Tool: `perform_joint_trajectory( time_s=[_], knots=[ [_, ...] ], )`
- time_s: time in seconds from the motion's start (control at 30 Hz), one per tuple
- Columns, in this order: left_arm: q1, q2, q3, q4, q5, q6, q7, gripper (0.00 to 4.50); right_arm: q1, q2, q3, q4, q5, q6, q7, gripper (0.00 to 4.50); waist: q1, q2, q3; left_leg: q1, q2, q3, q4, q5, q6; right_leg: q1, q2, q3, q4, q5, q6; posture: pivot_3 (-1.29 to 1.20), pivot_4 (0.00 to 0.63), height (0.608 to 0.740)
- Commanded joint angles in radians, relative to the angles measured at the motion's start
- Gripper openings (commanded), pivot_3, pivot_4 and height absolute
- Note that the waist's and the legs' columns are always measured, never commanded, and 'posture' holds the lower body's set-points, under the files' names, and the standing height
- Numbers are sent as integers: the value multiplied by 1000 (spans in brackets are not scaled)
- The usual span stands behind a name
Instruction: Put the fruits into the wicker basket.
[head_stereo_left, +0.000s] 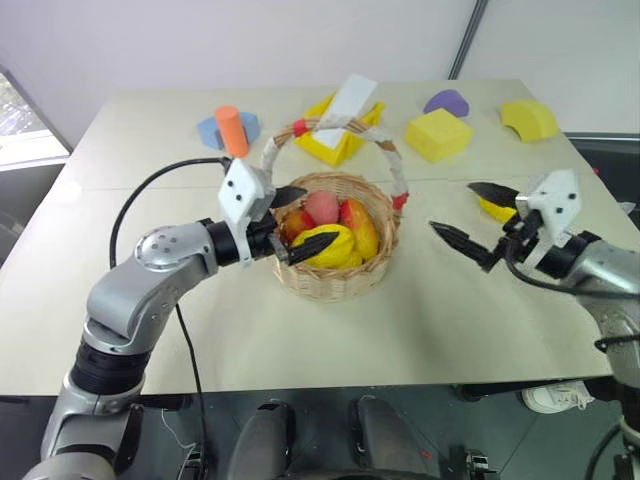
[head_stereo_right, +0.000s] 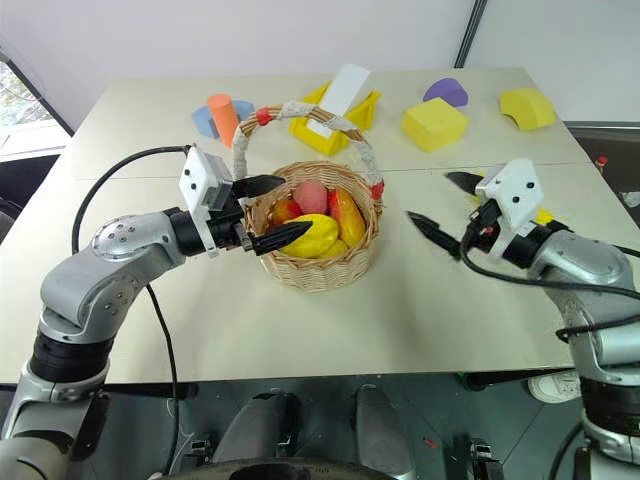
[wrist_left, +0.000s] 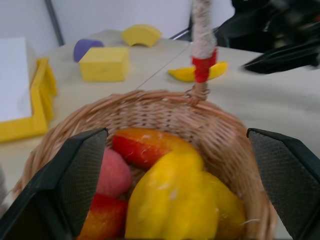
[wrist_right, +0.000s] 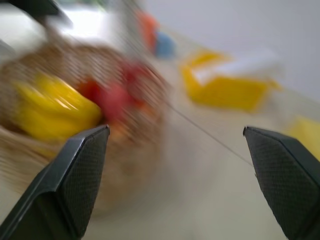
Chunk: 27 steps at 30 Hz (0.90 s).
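The wicker basket stands mid-table with its white, red-banded handle arching over it. Inside lie a yellow star fruit, a pink peach and a red-yellow mango. My left gripper is open at the basket's left rim, its fingers spread on either side of the star fruit and holding nothing. My right gripper hangs open and empty to the right of the basket. A yellow banana lies on the table just behind the right gripper.
At the back stand a yellow plastic bin holding a white piece, an orange cylinder, a yellow foam block, a purple block and a yellow arched block. A black cable loops off the left arm.
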Motion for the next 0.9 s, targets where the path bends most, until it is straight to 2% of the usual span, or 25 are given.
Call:
perform_joint_trajectory(
  time_s=[0.03,0.13,0.4,0.63,0.73,0.87,0.9],
  knots=[
    [19,-27,21,-62,-69,-7,-31,4464,-80,-29,51,215,-183,-47,-99,4500,-4,0,0,0,0,0,0,0,0,0,0,0,0,0,0,0,150,740],
    [48,-36,9,-93,-118,21,-59,4464,-170,-33,116,426,-286,-95,-122,4500,-7,1,0,1,1,2,0,0,0,0,1,1,0,0,0,0,150,740],
    [69,-52,-39,-100,-77,12,-42,4464,-449,-1,231,945,-449,-300,-154,4500,-8,1,0,1,0,4,0,0,0,-1,2,2,1,0,0,0,150,740],
    [75,-47,-28,-104,-74,6,-46,4464,-563,23,266,1176,-494,-409,-121,4500,-7,1,0,1,0,4,0,0,0,-1,2,2,1,0,0,0,150,740],
    [76,-49,-29,-103,-68,-1,-45,4500,-579,29,265,1218,-499,-437,-114,3596,-7,1,0,1,0,4,0,0,0,0,2,2,1,0,0,0,150,740],
    [73,-52,-26,-94,-64,-15,-48,4500,-571,29,262,1207,-510,-465,-122,1529,-9,1,0,1,0,4,0,0,0,0,2,3,1,0,0,0,150,740],
    [73,-52,-24,-90,-62,-20,-49,4500,-567,26,258,1196,-510,-468,-121,1529,-10,1,0,1,1,3,0,0,0,0,2,3,1,0,0,0,150,740]
  ],
)
